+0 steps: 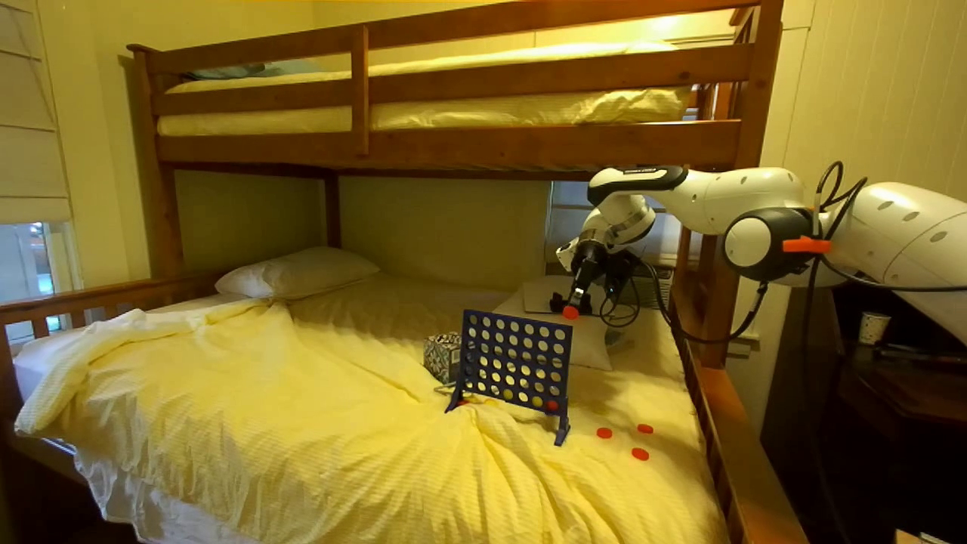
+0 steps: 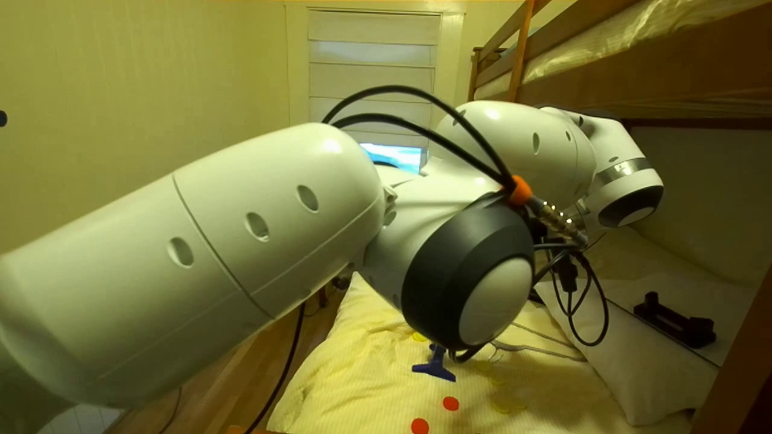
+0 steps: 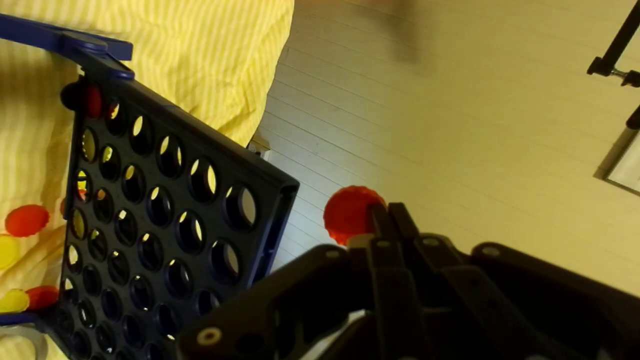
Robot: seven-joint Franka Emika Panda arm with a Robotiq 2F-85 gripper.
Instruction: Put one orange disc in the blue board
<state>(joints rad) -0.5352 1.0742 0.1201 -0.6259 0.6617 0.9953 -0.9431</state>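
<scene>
Tool [image 3: 389, 214]: drawn narrow, holding one orange-red disc [image 3: 349, 215] near its rim.
Blue four-in-a-row board [image 1: 517, 357]: upright on its feet [image 1: 562, 431]; in an exterior view the disc shows just above its upper corner [image 1: 566, 332], depth between them uncertain.
Top slot [image 3: 274, 232]: long, thin, along the board's upper edge; in the wrist view it slants from upper right to lower left, the lower part hidden by the tool.
Bearing, disc to slot: slot lies left of the disc in the wrist view, its corner end nearest; the two stand apart.
Disc attitude: broad face nearly round in the wrist view, board holes narrowed to ovals; planes not shown to match.
Sole arm [image 1: 748, 193]: reaches in from the side of that same corner.
Loose orange-red discs [image 1: 641, 454]: three near one foot, more towards the other.
Bench [image 1: 302, 431]: soft, rucked, yellow-covered bed, bearing board and loose discs.
Stage (judged): transport, not yet insertion.
Next move (judged): across to the slot, disc turned until its flat plane runs with the slot's length, then lowered edge-first.
Hazard (judged): rim catching the corner; soft bench letting the board tip.
</scene>
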